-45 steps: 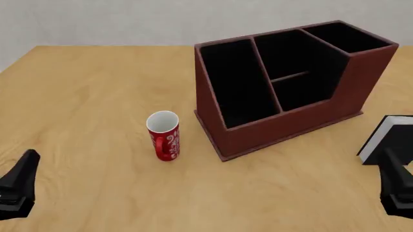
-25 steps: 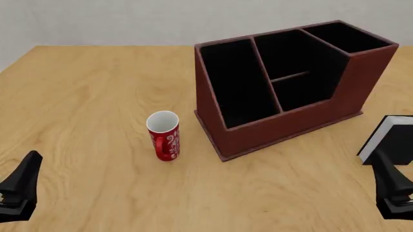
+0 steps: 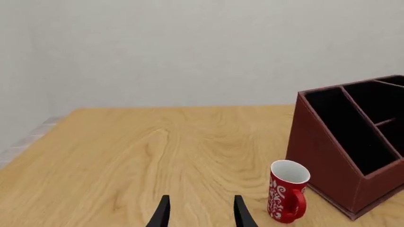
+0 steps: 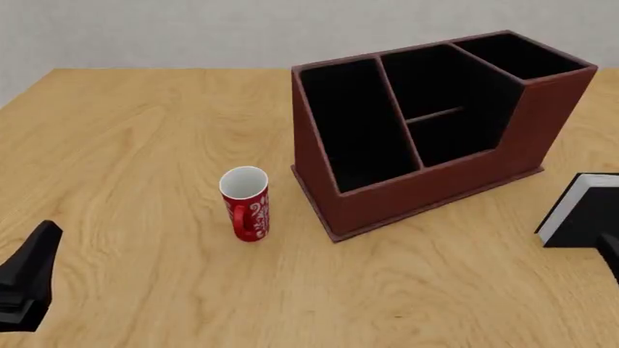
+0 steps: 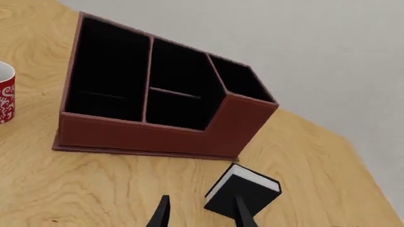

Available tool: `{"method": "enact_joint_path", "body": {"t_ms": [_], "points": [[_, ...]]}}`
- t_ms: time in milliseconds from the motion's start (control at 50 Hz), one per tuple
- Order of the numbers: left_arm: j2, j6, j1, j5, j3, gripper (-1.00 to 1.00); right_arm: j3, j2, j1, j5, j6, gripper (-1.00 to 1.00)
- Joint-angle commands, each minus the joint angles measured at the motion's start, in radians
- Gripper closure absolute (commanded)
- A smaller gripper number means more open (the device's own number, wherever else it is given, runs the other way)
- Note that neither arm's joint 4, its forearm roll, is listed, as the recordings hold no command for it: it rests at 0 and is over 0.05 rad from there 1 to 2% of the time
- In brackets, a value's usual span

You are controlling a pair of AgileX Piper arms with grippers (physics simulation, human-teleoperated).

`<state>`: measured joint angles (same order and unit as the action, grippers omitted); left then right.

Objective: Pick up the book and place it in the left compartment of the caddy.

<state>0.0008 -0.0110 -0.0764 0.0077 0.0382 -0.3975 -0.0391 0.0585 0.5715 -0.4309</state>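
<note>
The black book (image 4: pixel 586 212) with its white page edge stands upright on the table to the right of the red-brown caddy (image 4: pixel 435 192). The left compartment (image 4: pixel 354 125) is black-lined with nothing showing in it. In the right wrist view the book (image 5: pixel 247 189) stands just beyond my open, empty right gripper (image 5: pixel 202 215), near the caddy (image 5: pixel 151 137). In the front view the right gripper (image 4: pixel 612 255) shows only as a dark tip at the right edge. My left gripper (image 3: pixel 200 215) is open and empty, low at the table's front left (image 4: pixel 27 279).
A red mug (image 4: pixel 245 202) with a white pattern stands left of the caddy's front corner, and shows in the left wrist view (image 3: pixel 287 197) too. The table's left edge and a grey wall lie beyond.
</note>
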Motion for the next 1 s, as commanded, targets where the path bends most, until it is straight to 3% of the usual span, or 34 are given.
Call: {"method": "enact_joint_path", "body": {"t_ms": [20, 240, 280, 340, 400, 420, 520, 660, 700, 820, 880, 900, 920, 960, 1000], "points": [[-0.001, 0.002, -0.014, 0.010, 0.026, -1.00, -0.145, -0.057, -0.008, 0.234, -0.173, -1.00], [-0.001, 0.003, -0.030, 0.013, 0.041, -1.00, -0.298, -0.155, -0.051, 0.396, -0.318, -1.00], [-0.001, 0.003, -0.034, 0.012, 0.041, -1.00, -0.307, -0.166, -0.055, 0.420, -0.342, -1.00], [-0.001, 0.007, -0.040, 0.012, 0.044, -1.00, -0.291, -0.173, -0.080, 0.452, -0.425, -1.00], [-0.001, 0.008, -0.041, 0.011, 0.045, -1.00, -0.311, -0.174, -0.068, 0.481, -0.461, -1.00], [-0.001, 0.008, -0.041, 0.011, 0.045, -1.00, -0.311, -0.174, -0.068, 0.482, -0.461, -1.00], [-0.001, 0.009, -0.047, 0.012, 0.048, -1.00, -0.285, -0.182, -0.104, 0.475, -0.582, -1.00], [-0.001, 0.011, -0.053, 0.021, 0.057, -1.00, -0.307, -0.242, -0.120, 0.466, -0.646, -1.00], [-0.001, 0.015, -0.054, 0.024, 0.059, -1.00, -0.297, -0.262, -0.134, 0.459, -0.687, -1.00], [-0.001, 0.026, -0.063, 0.042, 0.082, -1.00, -0.266, -0.332, -0.161, 0.390, -0.766, -1.00], [-0.001, 0.029, -0.067, 0.052, 0.095, -1.00, -0.281, -0.383, -0.159, 0.361, -0.765, -1.00], [-0.001, 0.009, -0.068, 0.063, 0.101, -1.00, -0.250, -0.393, -0.182, 0.332, -0.814, -1.00], [0.000, 0.007, -0.068, 0.066, 0.106, -1.00, -0.241, -0.402, -0.186, 0.323, -0.827, -1.00], [-0.001, 0.021, -0.072, 0.065, 0.110, -1.00, -0.261, -0.434, -0.166, 0.314, -0.806, -1.00], [-0.001, 0.026, -0.073, 0.066, 0.112, -1.00, -0.241, -0.456, -0.180, 0.295, -0.846, -1.00]]}}
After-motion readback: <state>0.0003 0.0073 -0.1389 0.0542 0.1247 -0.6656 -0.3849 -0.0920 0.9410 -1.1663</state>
